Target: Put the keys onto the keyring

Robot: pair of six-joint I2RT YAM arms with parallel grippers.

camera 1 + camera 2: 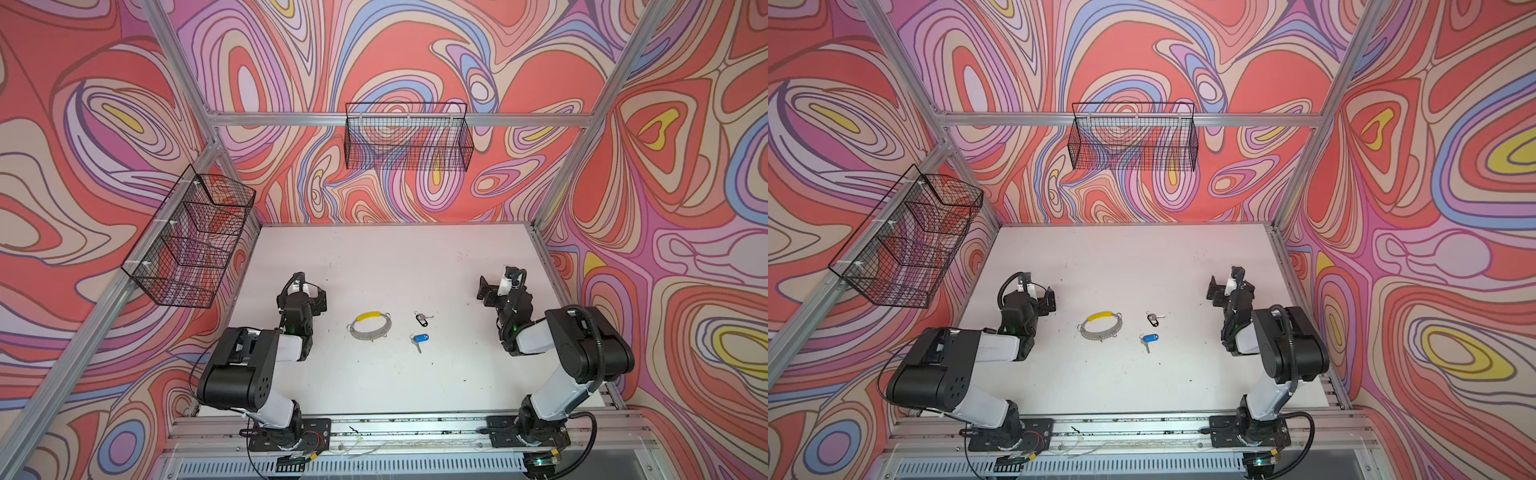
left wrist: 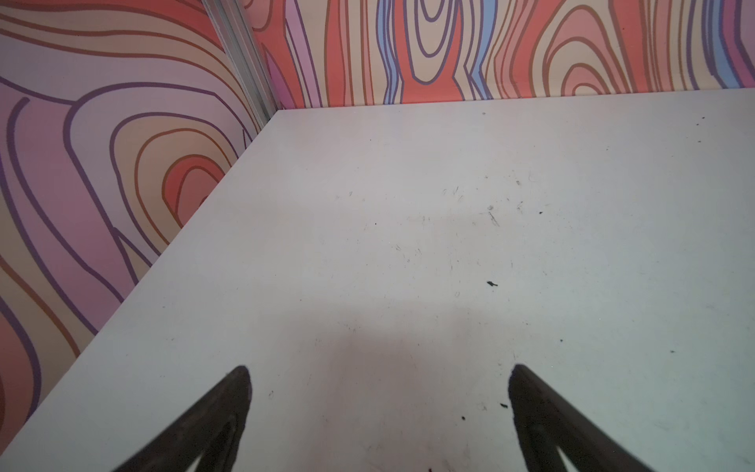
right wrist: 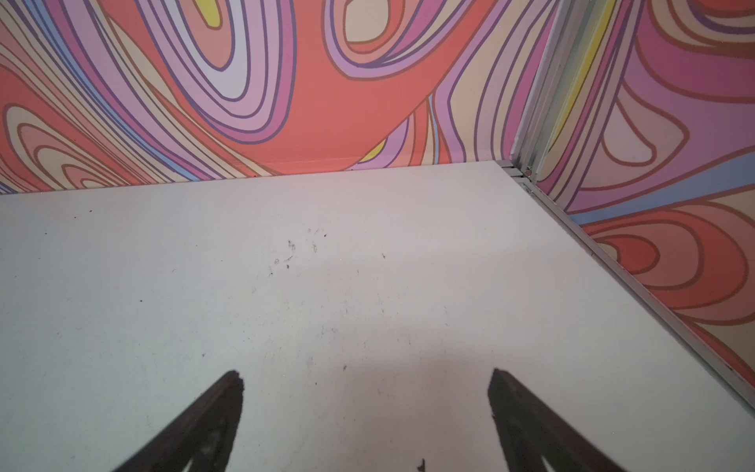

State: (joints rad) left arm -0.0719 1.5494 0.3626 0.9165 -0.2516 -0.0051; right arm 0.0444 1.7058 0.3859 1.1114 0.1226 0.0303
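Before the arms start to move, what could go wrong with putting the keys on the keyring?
The blue-tag key and black-tag key lie flat on the table; a pinch may slip or push them away.
The keyring lies loose and flat, so it may slide when a key presses it.
Neither wrist view shows them, so aiming may be off.

Right of the keyring (image 1: 369, 326), the black-tagged key (image 1: 420, 320) and blue-tagged key (image 1: 420, 338) are too small to show teeth. Wrist views cut off the left hand (image 2: 380, 367) and right hand (image 3: 365, 374) behind their fingertips.
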